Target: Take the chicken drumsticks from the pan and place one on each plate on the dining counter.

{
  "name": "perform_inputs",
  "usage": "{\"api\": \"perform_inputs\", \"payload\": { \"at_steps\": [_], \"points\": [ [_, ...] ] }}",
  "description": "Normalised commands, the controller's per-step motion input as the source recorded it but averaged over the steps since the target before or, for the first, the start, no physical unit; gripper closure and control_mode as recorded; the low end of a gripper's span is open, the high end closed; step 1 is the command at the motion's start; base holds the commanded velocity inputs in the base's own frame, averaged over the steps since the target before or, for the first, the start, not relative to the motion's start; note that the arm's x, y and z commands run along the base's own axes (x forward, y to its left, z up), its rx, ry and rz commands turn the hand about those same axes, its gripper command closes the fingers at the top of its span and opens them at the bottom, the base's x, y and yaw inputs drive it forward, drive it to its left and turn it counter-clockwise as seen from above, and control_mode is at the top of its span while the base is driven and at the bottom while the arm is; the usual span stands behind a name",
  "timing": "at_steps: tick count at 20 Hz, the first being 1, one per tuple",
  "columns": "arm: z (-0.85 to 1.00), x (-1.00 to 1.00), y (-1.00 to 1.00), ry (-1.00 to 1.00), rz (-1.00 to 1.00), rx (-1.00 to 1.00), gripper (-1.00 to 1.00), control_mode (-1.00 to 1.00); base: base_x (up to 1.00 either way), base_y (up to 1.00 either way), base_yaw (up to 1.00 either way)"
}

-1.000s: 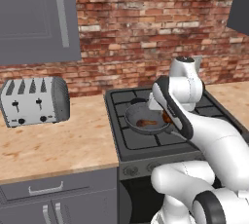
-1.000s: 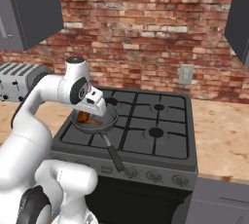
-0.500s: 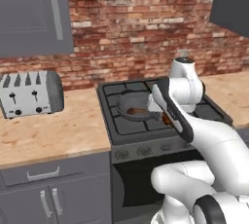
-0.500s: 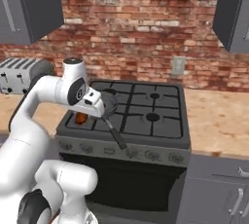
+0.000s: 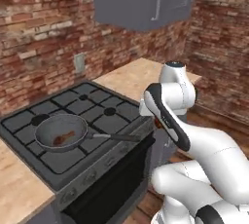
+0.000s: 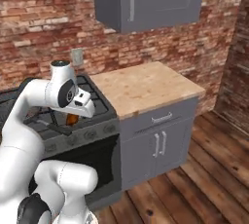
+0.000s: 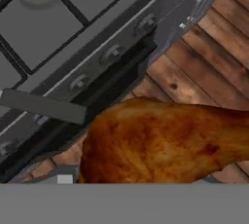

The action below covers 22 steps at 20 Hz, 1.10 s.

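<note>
Beside the stove (image 5: pixel 73 135), whose front edge and knobs lie under the hand, the gripper (image 6: pixel 72 119) holds one chicken drumstick (image 7: pixel 165 142) between part-open fingers, the other drumstick (image 5: pixel 63 139) remains in the pan (image 5: pixel 61 131), and the base has since swung right toward the wooden worktop (image 6: pixel 146 85).

Even, soft rendered light, faint shadows, no glare; coarse, slightly blurred textures, blurriest in the close hand view.
</note>
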Motion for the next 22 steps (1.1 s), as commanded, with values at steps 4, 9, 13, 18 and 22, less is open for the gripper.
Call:
{"api": "perform_inputs", "payload": {
  "at_steps": [4,9,13,18,22],
  "points": [
    [0.0,0.0,0.0,0.0,0.0,0.0,1.0,1.0,0.0,0.14,-1.0],
    [0.0,0.0,0.0,0.0,0.0,0.0,1.0,1.0,0.0,0.13,-1.0],
    [0.0,0.0,0.0,0.0,0.0,0.0,1.0,1.0,0.0,0.13,-1.0],
    [0.0,0.0,0.0,0.0,0.0,0.0,1.0,1.0,0.0,0.12,-1.0],
    [0.0,0.0,0.0,0.0,0.0,0.0,1.0,1.0,0.0,0.12,-1.0]
  ]
}}
